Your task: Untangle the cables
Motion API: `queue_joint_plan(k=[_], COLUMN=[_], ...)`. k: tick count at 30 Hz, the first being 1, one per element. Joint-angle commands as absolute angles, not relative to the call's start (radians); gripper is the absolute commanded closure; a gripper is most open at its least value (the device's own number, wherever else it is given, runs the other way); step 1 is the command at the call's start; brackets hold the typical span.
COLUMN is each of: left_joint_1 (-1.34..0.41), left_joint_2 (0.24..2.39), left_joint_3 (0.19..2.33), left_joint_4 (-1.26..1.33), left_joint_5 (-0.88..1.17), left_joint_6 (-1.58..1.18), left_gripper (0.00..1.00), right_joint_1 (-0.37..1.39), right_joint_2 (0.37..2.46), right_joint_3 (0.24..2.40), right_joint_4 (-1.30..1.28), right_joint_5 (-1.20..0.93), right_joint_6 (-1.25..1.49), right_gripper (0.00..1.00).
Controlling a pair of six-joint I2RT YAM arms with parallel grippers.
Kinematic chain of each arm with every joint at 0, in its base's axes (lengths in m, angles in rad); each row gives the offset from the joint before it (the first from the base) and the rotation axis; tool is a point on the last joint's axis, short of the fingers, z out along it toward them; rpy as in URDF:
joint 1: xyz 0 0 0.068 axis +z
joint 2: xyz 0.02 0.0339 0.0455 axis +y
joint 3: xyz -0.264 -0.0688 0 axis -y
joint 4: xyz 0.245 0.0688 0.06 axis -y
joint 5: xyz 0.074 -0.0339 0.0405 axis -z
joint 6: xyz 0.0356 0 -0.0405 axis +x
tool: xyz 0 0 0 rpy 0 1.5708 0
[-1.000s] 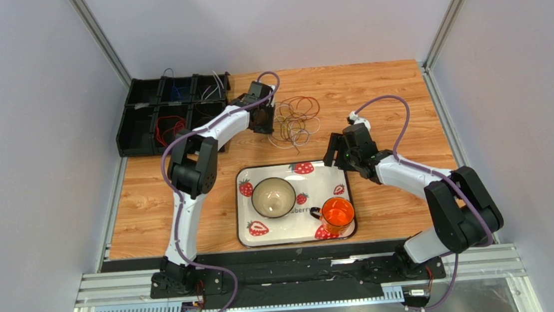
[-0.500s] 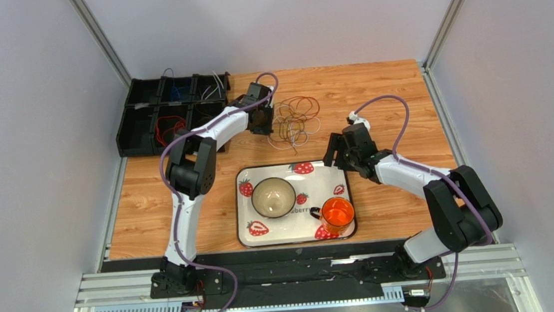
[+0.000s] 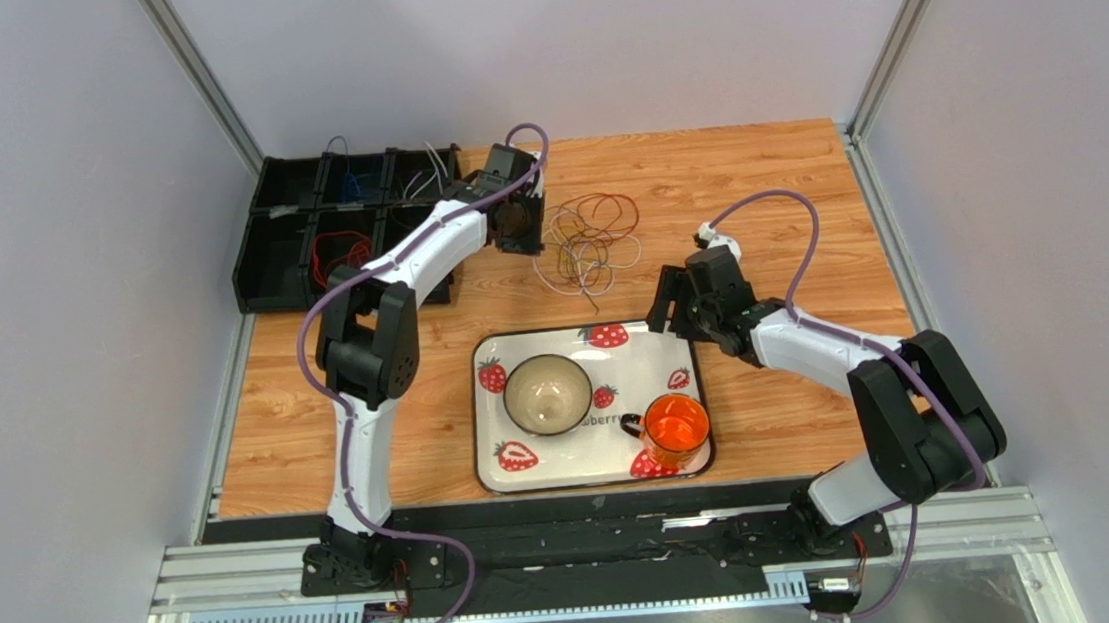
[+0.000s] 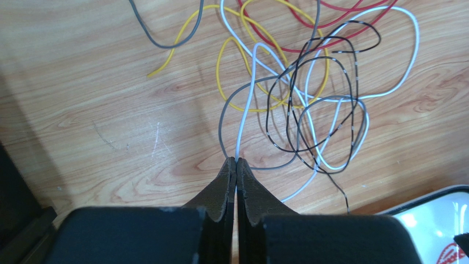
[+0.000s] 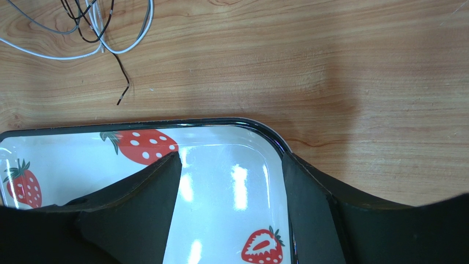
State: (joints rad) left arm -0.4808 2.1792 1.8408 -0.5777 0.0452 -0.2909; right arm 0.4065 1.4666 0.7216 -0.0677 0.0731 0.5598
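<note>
The cables [image 3: 592,236] lie as a loose tangle of red, yellow, white, grey and black loops on the wooden table behind the tray. In the left wrist view the tangle [image 4: 308,93] spreads just ahead of my fingers. My left gripper [image 4: 236,160] is shut on a white cable [image 4: 249,93] that runs from its tips up into the tangle. In the top view the left gripper [image 3: 520,227] sits at the tangle's left edge. My right gripper [image 5: 230,157] is open and empty over the tray's far right corner [image 5: 264,129], to the right of the tangle [image 3: 673,301].
A black compartment bin [image 3: 285,260] with a few wires in it stands at the back left, close to the left gripper. A strawberry-patterned tray [image 3: 500,475] near the front holds a bowl [image 3: 548,394] and an orange cup [image 3: 675,428].
My left gripper has risen a little at the tangle's left edge, still pinching the white cable. The right arm has hardly moved.
</note>
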Motion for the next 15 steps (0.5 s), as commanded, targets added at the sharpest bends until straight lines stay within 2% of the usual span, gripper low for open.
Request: queue_joint_plan(k=[1,4,5,10,15], left_joint_1=[-0.485,-0.483,-0.483,-0.485,-0.485], left_joint_2=[2.109,2.108,2.108,2.045,2.043], left_joint_3=[1.868,1.855,1.845,1.839,2.075], left_joint_4=[-0.614,-0.617,-0.617,-0.585,-0.675], left_joint_5=[0.054,0.051,0.055,0.097,0.123], left_joint_6=[-0.301,-0.304,-0.304,-0.313,-0.314], left_gripper=[0.90,0.94,1.00,1.00,1.00], right_joint_1=[0.403,0.403,0.402,0.402,0.403], right_joint_2=[1.468,1.468,1.468,1.467,1.462], right_joint_3=[0.758,0.756,0.756,0.756,0.752], right_joint_4=[-0.046,-0.045,-0.046,-0.046,-0.043], right_joint_5=[0.071,0.074,0.072,0.074,0.074], right_joint_6=[0.551,0.549,0.549,0.552,0.551], right_gripper=[0.29,0.29,0.29,0.29,0.28])
